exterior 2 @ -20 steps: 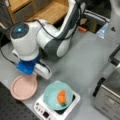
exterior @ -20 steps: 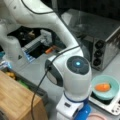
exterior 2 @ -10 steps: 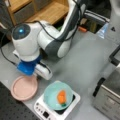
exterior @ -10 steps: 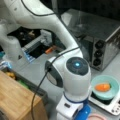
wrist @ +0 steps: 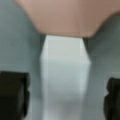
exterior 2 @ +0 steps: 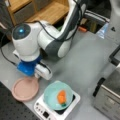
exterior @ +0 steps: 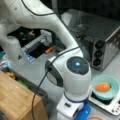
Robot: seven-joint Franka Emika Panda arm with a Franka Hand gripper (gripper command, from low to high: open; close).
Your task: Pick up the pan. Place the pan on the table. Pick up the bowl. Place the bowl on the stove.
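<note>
Table [exterior 2: 82,62], grey, carries everything. My arm [exterior 2: 53,37] bends low over its front-view-left part. Steel toaster oven [exterior: 105,42] sits at a front view's right, wooden block [exterior: 15,100] at a front view's bottom left. Stove [exterior 2: 56,108] stands on the table at a front view's bottom, white with black top. Bowl [exterior 2: 51,96] rests on the stove, teal, an orange item [exterior 2: 61,97] inside it. Pan [exterior 2: 25,88] lies flat on the table just beside the stove, to its left in that view. My end effector [wrist: 65,97] hangs over the pan's white handle [wrist: 65,75], fingers [wrist: 13,95] closed on either side of it, pinching; handle lies between them in wrist view.
</note>
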